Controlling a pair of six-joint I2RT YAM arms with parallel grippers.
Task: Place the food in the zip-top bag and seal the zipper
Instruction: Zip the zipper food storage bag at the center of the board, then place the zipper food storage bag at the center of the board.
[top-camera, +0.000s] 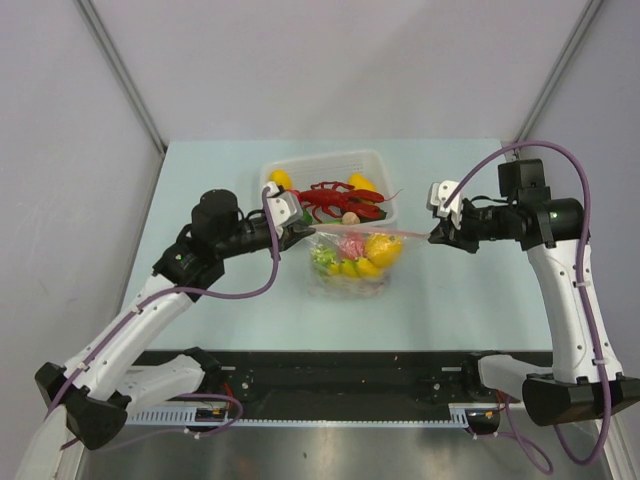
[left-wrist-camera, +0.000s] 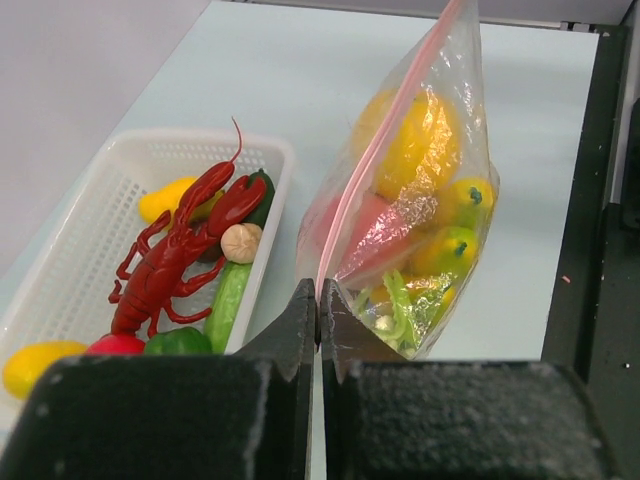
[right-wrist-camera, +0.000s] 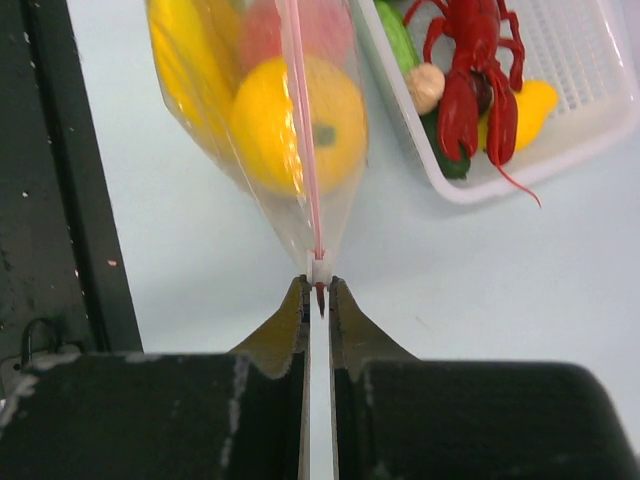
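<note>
Seen from above, the zip-top bag (top-camera: 350, 262) is stretched between the two arms over a pale table (top-camera: 200, 180), just in front of a white basket (top-camera: 300, 165). The crinkled plastic blurs the food (top-camera: 378, 250) inside into yellow, green and pink lumps, and both pairs of fingertips are too small to judge here. The left gripper (top-camera: 303, 234) meets the bag's left top corner and the right gripper (top-camera: 437, 237) the other end of the pink zipper (top-camera: 375, 233), a taut line between them. A red toy lobster (top-camera: 335, 198) lies in the basket among yellow pieces. In the left wrist view, the gripper's own black body fills the lower part and cuts off the bag's nearest corner and some basket pieces. Its jaws are pressed together with no gap, pinching the bag's edge where the pink strip comes down to them. The bag stands upright beyond, holding yellow fruits, a pink one and a green-white stalk. To its left, apart from it, the basket holds the lobster, a green cucumber (left-wrist-camera: 228, 300) and a pale round bulb (left-wrist-camera: 240, 242). In the right wrist view, the frame's top edge cuts off the far part of the bag. The jaws leave only a thin slit and nip the zipper's end just below a small white slider (right-wrist-camera: 320, 270). A round yellow fruit (right-wrist-camera: 270, 130) presses against the plastic, and the basket sits to the upper right.
</note>
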